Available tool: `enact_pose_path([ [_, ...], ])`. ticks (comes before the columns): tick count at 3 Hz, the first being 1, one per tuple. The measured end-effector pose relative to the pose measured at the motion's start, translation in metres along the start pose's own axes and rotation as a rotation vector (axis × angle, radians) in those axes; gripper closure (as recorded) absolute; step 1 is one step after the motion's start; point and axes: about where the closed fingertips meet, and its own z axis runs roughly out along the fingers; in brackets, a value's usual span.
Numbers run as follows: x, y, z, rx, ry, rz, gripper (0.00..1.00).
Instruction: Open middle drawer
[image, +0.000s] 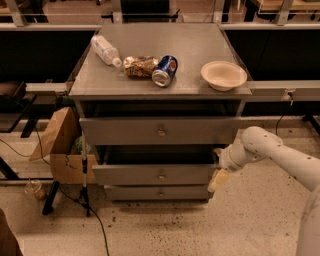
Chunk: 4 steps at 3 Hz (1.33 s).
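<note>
The middle drawer (130, 174) sits between the widest front above and the narrowest one (157, 192) below, its small round knob (161, 176) at the centre and a dark gap above its top edge. The gripper (218, 180) hangs at the drawer's right end, just beside the front's corner; its jaws are open, and nothing is seen in them. The top drawer (120, 131) lies higher up. On the table (195, 45) beyond lie a bowl (223, 75), a blue can (165, 70) on its side, a snack bag (140, 65) and a plastic bottle (104, 49).
</note>
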Motion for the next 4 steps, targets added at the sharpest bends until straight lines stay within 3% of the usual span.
enact_pose_path([
  [1, -0.002, 0.005, -0.02, 0.052, -0.016, -0.008, 0.0],
  [2, 0.015, 0.014, -0.018, 0.016, 0.024, 0.03, 0.0],
  [3, 0.045, 0.033, -0.028, 0.0, 0.066, 0.108, 0.0],
  [4, 0.107, 0.06, -0.08, 0.011, 0.11, 0.202, 0.0],
])
